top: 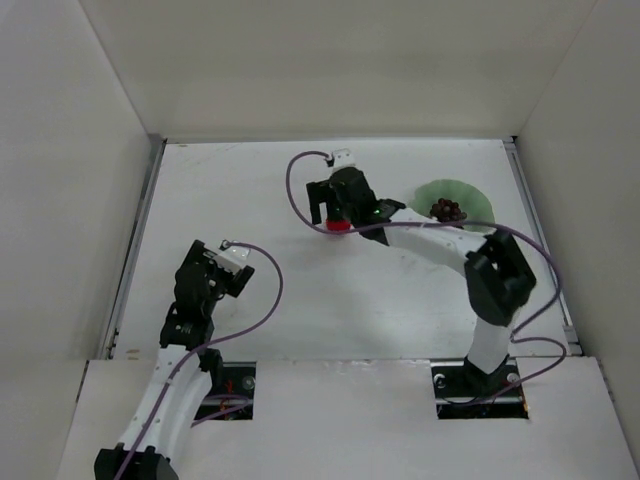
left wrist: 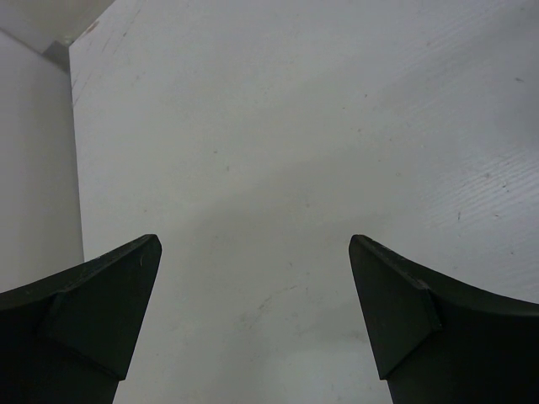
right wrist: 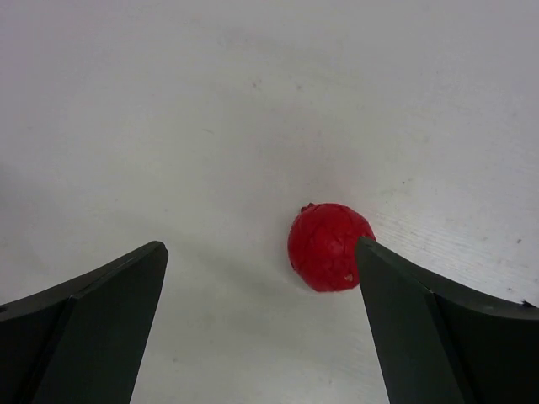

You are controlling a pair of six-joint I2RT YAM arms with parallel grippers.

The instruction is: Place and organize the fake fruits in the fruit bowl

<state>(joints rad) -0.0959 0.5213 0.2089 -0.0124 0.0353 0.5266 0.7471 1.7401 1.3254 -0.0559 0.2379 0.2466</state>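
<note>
The small glossy red fruit lies on the white table near its middle. My right gripper hangs over it, open. In the right wrist view the red fruit sits between the open fingers, close against the right fingertip, still resting on the table. The dark maroon grapes lie in the pale mint-green bowl at the right, partly hidden by my right arm. My left gripper is open and empty over bare table at the left, seen also in the left wrist view.
White walls enclose the table on the left, back and right. The right arm's purple cable loops above the red fruit and around the right side of the table. The left arm's cable curves at the left centre.
</note>
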